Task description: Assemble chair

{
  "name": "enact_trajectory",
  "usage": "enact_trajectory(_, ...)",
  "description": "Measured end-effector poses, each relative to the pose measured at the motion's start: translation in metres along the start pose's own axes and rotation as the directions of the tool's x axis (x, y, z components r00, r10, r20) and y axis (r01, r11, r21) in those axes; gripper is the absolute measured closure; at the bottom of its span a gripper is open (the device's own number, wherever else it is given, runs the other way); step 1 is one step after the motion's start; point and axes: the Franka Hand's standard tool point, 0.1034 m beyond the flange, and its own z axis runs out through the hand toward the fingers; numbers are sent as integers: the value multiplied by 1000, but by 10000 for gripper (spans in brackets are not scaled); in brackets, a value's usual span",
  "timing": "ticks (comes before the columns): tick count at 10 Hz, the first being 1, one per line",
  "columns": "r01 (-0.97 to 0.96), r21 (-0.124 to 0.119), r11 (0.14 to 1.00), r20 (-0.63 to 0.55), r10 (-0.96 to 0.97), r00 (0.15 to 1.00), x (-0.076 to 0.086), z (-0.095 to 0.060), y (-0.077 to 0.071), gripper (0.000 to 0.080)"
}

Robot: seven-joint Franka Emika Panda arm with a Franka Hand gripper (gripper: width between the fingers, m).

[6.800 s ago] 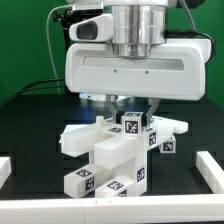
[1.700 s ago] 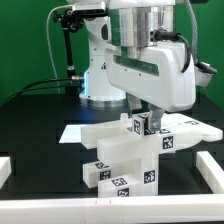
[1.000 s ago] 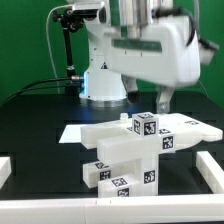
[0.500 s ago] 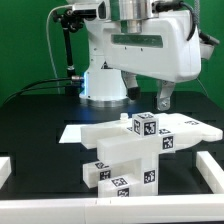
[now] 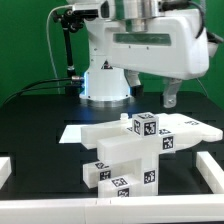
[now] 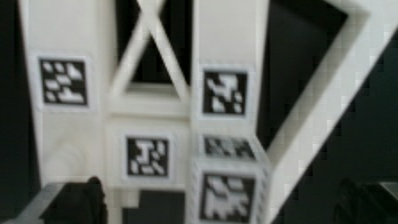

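The partly built white chair [image 5: 135, 150] stands on the black table, made of stacked white pieces with black marker tags. One tagged block [image 5: 143, 125] sits on top. My gripper [image 5: 158, 97] hangs above the chair, toward the exterior view's right, apart from it, with one dark finger [image 5: 170, 97] showing. It is open and holds nothing. In the wrist view the chair's white bars and tags [image 6: 178, 110] fill the picture below the gripper [image 6: 222, 205], with the dark fingers [image 6: 71, 200] far apart at the picture's edges.
The marker board [image 5: 72, 131] lies flat on the table behind the chair at the exterior view's left. White border rails run along the left [image 5: 5, 165], right [image 5: 210, 165] and front [image 5: 110, 207]. The arm's base [image 5: 105, 85] stands behind.
The gripper has let go of the top block, risen off the chair and drifted toward the exterior view's right. The chair has stayed still over the last second.
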Motion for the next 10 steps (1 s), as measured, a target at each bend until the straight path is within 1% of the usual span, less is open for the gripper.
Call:
enact_trajectory(1,35,-10,999,12,-35,999,-12,1,8,150)
enact_trajectory(3,214,-7,977,20,-213,977,-27,-3,12,150)
enact_trajectory(5,322,-7,947,22,-322,947,-26,-1,13,150)
enact_trajectory(6,403,-5,915,22,-403,915,-26,-1,13,150)
enact_trajectory(7,438,-5,899,23,-438,899,-25,-1,13,150)
enact_trajectory(8,519,-2,855,23,-518,855,-26,-1,14,150)
enact_trajectory(9,571,4,821,22,-571,820,-37,2,25,150)
enact_trajectory(10,604,4,797,39,-603,796,-55,4,44,150)
